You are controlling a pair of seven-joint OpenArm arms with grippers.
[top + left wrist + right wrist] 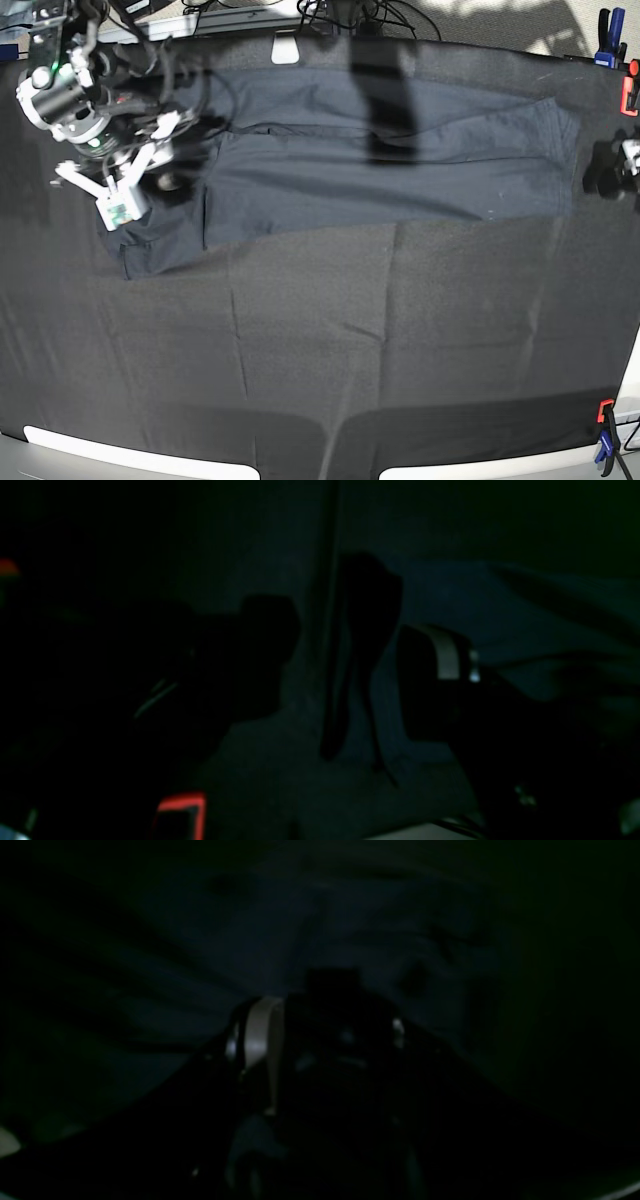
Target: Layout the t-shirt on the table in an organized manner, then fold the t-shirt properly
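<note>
I'm looking at a robotics lab bench: a wide surface point(320, 350) draped in black cloth, pinned at its edges by red and blue clamps point(604, 425). Cables point(340, 15) tangle along the far edge over pale floor, and an arm point(70, 95) with exposed wiring and a green indicator light works above it.

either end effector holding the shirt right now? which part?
Left end effector holds nothing: open, beside the t-shirt. Right end effector is above the shirt's other end; it holds nothing either.
</note>
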